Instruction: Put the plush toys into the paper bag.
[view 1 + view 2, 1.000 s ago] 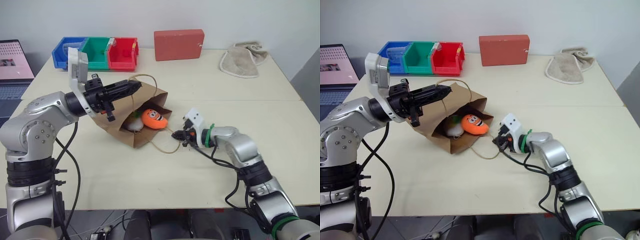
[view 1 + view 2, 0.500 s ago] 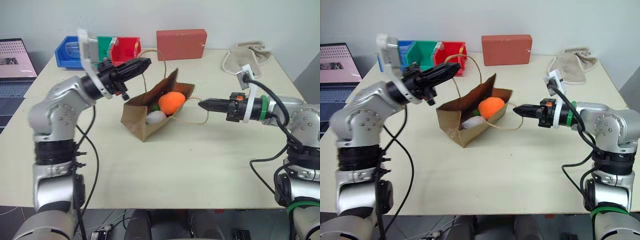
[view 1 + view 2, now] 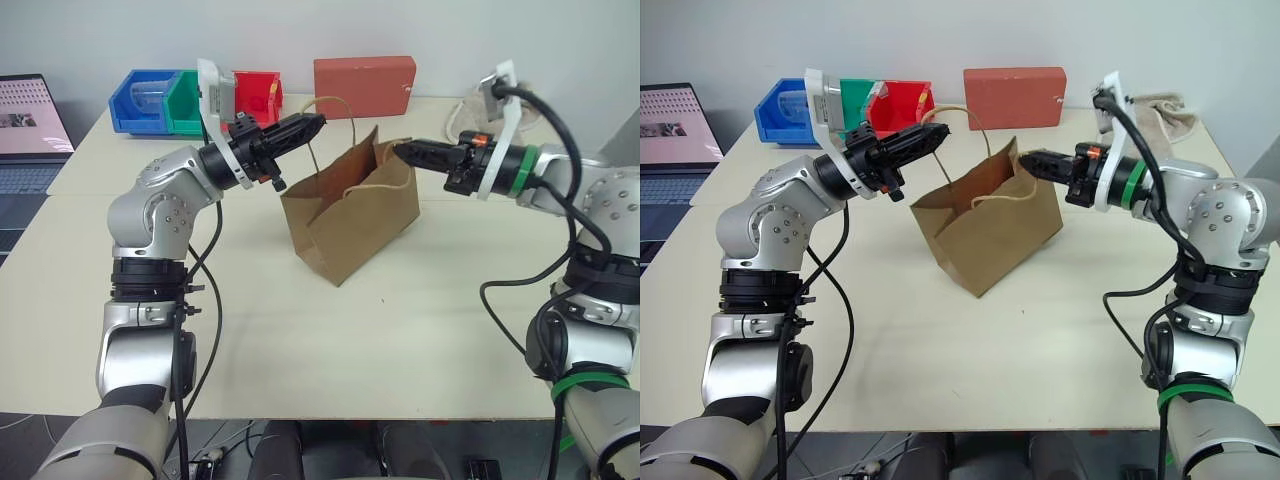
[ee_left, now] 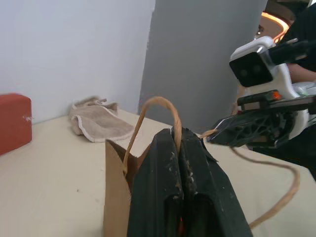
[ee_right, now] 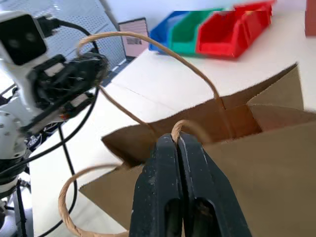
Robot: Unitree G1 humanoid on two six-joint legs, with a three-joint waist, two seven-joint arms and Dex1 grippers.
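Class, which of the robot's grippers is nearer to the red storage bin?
Left. The left gripper pinches a bag handle just in front of the red bin; the right gripper holds the other handle, farther away.

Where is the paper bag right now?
In the left eye view the paper bag stands upright mid-table, between the left gripper and right gripper, each pinching a handle.

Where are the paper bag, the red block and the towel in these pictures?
paper bag (image 3: 350, 225), left eye view, on its front brown panel.
red block (image 3: 364, 73), left eye view, on the middle of its front face.
towel (image 4: 96, 126), left wrist view, on its folded beige cloth.
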